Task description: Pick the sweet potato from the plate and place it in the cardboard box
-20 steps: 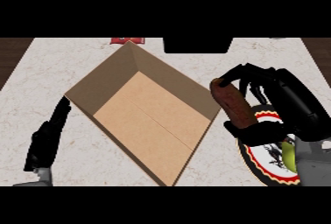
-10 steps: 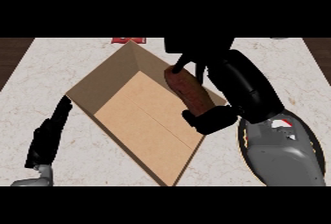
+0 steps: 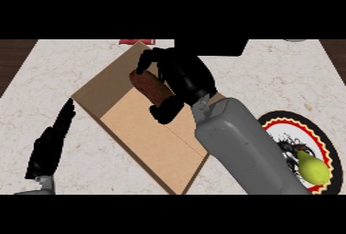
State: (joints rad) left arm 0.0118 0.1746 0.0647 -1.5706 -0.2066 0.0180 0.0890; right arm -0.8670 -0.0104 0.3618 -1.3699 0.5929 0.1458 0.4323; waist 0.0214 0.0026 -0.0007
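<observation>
While curled round it, the black right hand [image 3: 184, 77] holds the reddish-brown oblong sweet potato [image 3: 150, 87] above the open tan cardboard box [image 3: 145, 132]; potato between fingers and thumb. Left hand [image 3: 49, 146] straight-fingered, beside box.

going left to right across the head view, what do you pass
left hand → cardboard box → sweet potato held in the right hand over the box → plate → green pear-shaped fruit on the plate
</observation>
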